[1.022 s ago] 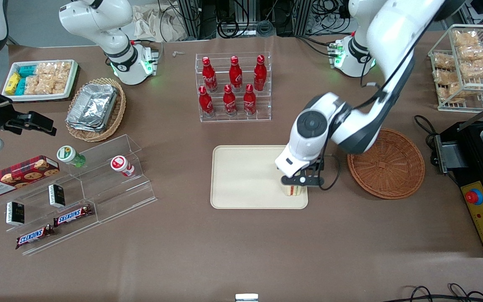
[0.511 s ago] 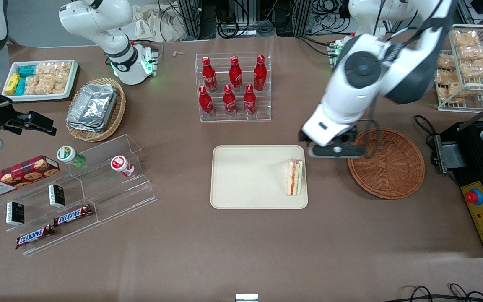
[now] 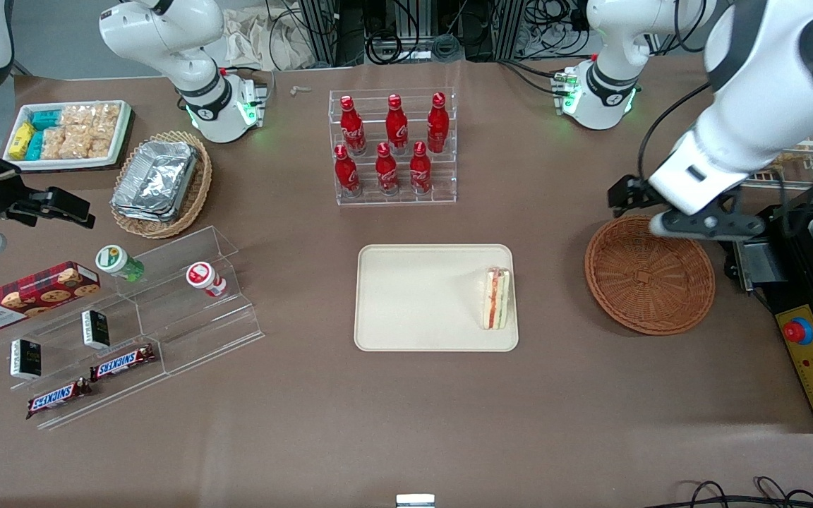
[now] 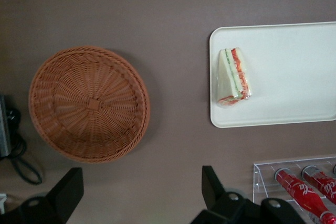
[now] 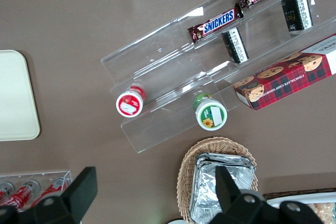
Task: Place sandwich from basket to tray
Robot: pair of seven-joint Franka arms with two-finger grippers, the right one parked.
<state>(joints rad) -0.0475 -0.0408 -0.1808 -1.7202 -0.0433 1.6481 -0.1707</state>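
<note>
- Sandwich (image 3: 497, 298) lying on tray (image 3: 413, 300), against the rim at the basket-side end, filling edge up.
- Basket (image 3: 650, 275) sitting beside the tray.
- Gripper (image 3: 703, 224) hovering above the basket, jaws spread wide, holding nothing.

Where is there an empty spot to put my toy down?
Most of the cream tray is bare; the sandwich fills only its edge nearest the round wicker basket, which holds nothing. The brown table between tray and front camera is bare too. It is crowded around the clear snack shelves and cola rack. The gripper hangs open above the basket's rim.
</note>
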